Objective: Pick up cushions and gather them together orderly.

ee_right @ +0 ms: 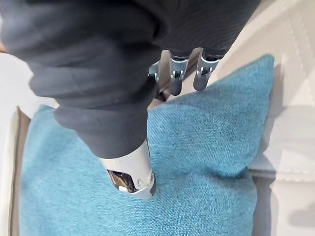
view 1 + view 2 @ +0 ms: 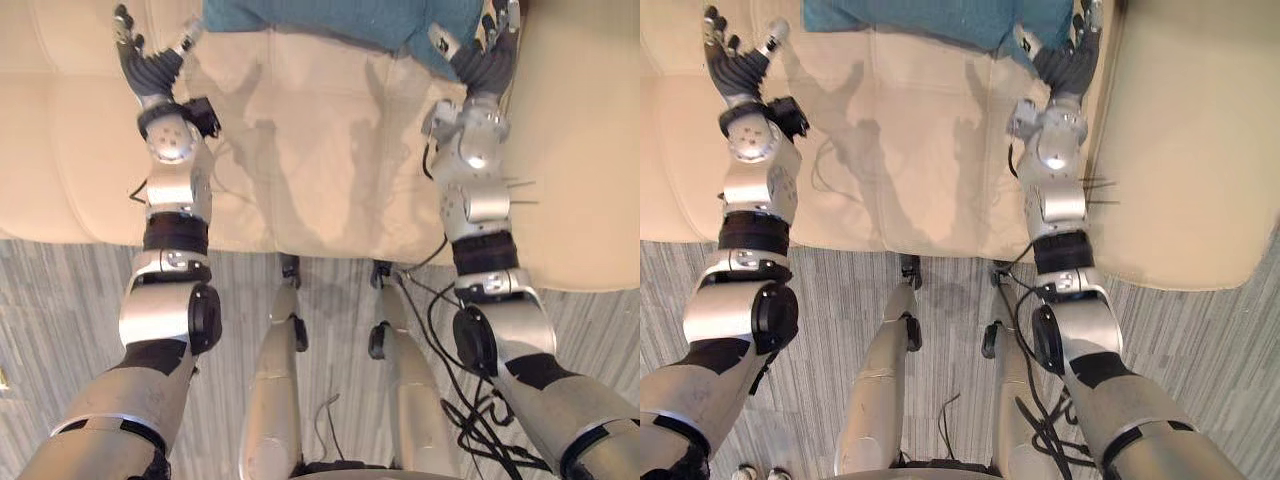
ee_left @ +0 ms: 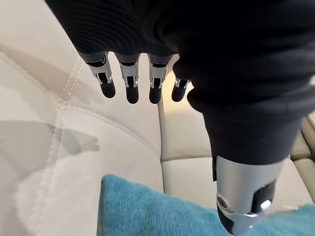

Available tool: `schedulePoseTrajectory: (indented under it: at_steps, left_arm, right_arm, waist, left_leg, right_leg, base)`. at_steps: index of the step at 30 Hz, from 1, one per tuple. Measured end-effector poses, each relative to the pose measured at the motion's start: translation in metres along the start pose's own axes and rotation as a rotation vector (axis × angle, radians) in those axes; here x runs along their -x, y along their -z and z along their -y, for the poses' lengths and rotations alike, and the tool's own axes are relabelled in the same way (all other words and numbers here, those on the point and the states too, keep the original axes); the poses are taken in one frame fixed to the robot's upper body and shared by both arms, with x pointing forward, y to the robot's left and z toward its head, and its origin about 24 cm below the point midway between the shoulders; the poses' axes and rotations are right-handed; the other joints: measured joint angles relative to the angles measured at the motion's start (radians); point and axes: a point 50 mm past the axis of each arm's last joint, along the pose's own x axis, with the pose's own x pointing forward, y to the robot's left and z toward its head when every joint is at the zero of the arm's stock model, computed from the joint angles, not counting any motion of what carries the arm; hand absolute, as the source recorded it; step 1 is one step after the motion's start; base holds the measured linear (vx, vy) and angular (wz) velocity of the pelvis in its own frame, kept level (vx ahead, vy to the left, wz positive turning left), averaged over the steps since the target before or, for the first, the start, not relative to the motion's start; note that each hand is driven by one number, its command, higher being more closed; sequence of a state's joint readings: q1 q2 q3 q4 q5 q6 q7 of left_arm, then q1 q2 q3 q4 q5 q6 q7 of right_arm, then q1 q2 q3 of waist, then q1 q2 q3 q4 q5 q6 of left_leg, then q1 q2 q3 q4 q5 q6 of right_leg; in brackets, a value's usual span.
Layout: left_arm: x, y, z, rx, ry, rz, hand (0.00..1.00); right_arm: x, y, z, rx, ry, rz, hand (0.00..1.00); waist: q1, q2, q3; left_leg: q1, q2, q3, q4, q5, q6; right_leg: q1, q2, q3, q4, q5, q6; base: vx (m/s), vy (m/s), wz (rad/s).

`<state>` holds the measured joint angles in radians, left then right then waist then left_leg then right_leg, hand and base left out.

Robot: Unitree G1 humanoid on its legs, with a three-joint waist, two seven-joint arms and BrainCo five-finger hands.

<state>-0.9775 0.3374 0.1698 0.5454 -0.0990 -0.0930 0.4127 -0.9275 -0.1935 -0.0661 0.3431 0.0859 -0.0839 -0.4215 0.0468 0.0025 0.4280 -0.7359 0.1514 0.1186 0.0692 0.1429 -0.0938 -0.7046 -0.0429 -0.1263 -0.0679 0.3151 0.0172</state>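
A teal cushion lies on the cream sofa seat at the far edge of the head views. My left hand hovers open just left of the cushion's corner, fingers straight and apart from it; its wrist view has the cushion's corner past the thumb. My right hand is open above the cushion's right end. In its wrist view the straight fingers hang over the teal cloth without gripping it.
The sofa's seat has stitched seams and a front edge that meets grey striped flooring. A wide cream armrest lies to the right. The sofa's back cushions rise behind the teal cushion.
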Motion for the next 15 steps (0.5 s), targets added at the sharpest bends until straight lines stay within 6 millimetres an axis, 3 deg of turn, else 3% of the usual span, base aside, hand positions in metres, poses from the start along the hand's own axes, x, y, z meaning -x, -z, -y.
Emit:
schedulePoseTrajectory:
  at_steps: [5, 8, 11, 13, 14, 15]
  left_arm:
    - [0.066, 0.029, -0.025, -0.050, 0.105, 0.044, 0.00]
    - [0.116, 0.057, -0.036, 0.006, 0.148, -0.069, 0.00]
    - [0.181, 0.100, -0.056, -0.005, 0.236, -0.322, 0.00]
    - [0.211, 0.115, -0.071, -0.026, 0.250, -0.441, 0.00]
    - [0.232, 0.126, -0.082, -0.050, 0.243, -0.528, 0.00]
    - [0.240, 0.132, -0.088, -0.062, 0.241, -0.565, 0.00]
  right_arm:
    - [0.056, 0.025, 0.042, 0.224, -0.114, 0.009, 0.00]
    - [0.099, 0.050, 0.067, 0.296, -0.148, -0.104, 0.00]
    - [0.169, 0.090, 0.096, 0.341, -0.193, -0.376, 0.00]
    - [0.212, 0.108, 0.112, 0.387, -0.212, -0.539, 0.00]
    - [0.243, 0.120, 0.126, 0.420, -0.206, -0.670, 0.00]
    - [0.255, 0.125, 0.131, 0.431, -0.204, -0.724, 0.00]
  waist:
    - [0.028, -0.001, -0.001]
    - [0.030, -0.006, -0.011]
    - [0.027, -0.037, -0.076]
    - [0.026, -0.049, -0.114]
    - [0.027, -0.053, -0.144]
    - [0.025, -0.053, -0.158]
  left_leg:
    - [0.116, 0.004, -0.007, -0.020, 0.001, -0.004]
    - [0.203, 0.008, -0.015, -0.057, 0.005, -0.010]
    - [0.276, 0.010, -0.010, -0.053, -0.013, -0.012]
    - [0.328, 0.011, 0.000, -0.036, -0.037, -0.013]
    - [0.368, 0.010, 0.009, -0.013, -0.064, -0.012]
    - [0.387, 0.009, 0.012, -0.007, -0.073, -0.011]
  right_leg:
    - [0.120, 0.010, 0.004, -0.001, -0.079, -0.012]
    - [0.195, 0.019, -0.007, 0.000, -0.099, -0.009]
    - [0.267, 0.024, -0.002, 0.000, -0.121, -0.010]
    - [0.318, 0.026, 0.009, 0.002, -0.136, -0.007]
    - [0.359, 0.025, 0.022, 0.009, -0.149, -0.003]
    - [0.375, 0.024, 0.026, 0.011, -0.155, 0.000]
  base:
    - [-0.03, -0.061, 0.12]
    - [0.02, -0.049, 0.11]
    - [0.06, -0.014, -0.01]
    - [0.12, 0.003, -0.14]
    - [0.12, 0.019, -0.19]
    - [0.12, 0.033, -0.30]
